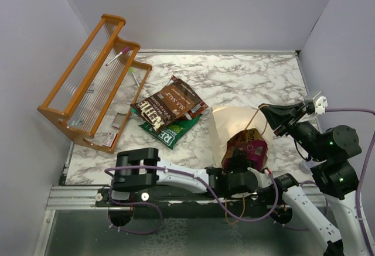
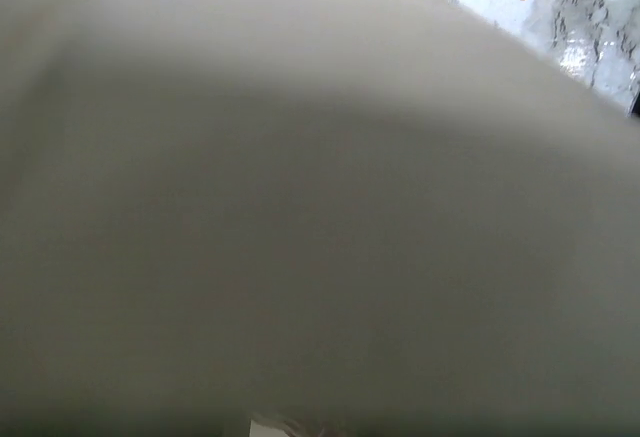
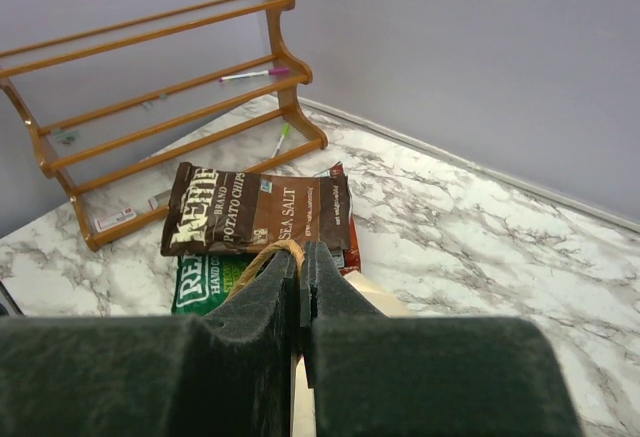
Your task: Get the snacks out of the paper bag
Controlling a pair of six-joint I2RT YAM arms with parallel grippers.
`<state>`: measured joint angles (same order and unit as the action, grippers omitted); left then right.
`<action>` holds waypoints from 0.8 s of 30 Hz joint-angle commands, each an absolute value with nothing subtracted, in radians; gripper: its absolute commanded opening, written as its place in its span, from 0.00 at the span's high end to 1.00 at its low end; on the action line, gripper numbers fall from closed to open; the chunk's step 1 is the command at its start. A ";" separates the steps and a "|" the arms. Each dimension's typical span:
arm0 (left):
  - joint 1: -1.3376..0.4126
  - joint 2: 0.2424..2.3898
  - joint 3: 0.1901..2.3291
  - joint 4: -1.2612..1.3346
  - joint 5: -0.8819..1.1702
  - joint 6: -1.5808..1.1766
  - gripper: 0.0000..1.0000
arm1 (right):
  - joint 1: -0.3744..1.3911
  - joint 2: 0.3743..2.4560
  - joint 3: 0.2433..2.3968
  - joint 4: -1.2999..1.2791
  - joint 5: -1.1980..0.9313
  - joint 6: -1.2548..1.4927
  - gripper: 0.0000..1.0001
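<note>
R wrist – hand (image 3: pixel 301 265) pinching cord (image 3: pixel 262 254), top only – magenta packet (image 1: pixel 253 149) in bag (image 1: pixel 225 124)

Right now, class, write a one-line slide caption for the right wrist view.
Right gripper shut on the cord handle of the paper bag; Kettle sea-salt chips bag and orange wooden rack beyond.

This looks like a robot test lab, not a home or a shop. A left arm (image 1: pixel 176 177) and a right arm (image 1: pixel 337 142), 2 robot arms in all, are fixed side by side at the near edge of a table (image 1: pixel 246 80) with a marble look. A metal rail (image 1: pixel 70 197) runs along that edge. Purple cables (image 1: pixel 345 110) hang from the arms. Plain grey-purple walls (image 1: pixel 205 10) close the table in on 3 sides, like a small booth. On the table sit a wooden rack (image 1: pixel 88 86), some snack packets (image 1: pixel 170 103) and a paper bag (image 1: pixel 231 124)
</note>
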<state>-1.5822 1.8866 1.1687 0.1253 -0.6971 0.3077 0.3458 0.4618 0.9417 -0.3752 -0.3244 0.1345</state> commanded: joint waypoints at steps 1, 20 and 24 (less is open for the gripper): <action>-1.590 1.764 1.194 0.066 -0.745 0.298 0.76 | 0.344 0.451 0.960 -0.367 -0.313 0.129 0.98; -1.623 1.233 1.125 -0.030 -0.467 0.247 0.90 | 0.344 0.476 0.961 -0.339 -0.290 0.124 0.98; -1.623 1.096 1.137 -0.079 -0.374 0.222 0.90 | 0.344 0.473 0.956 -0.326 -0.271 0.149 0.98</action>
<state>-1.6176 1.2407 1.1084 -0.1112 -0.4896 0.2497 0.3458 0.4732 0.9417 -0.3626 -0.3134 0.1280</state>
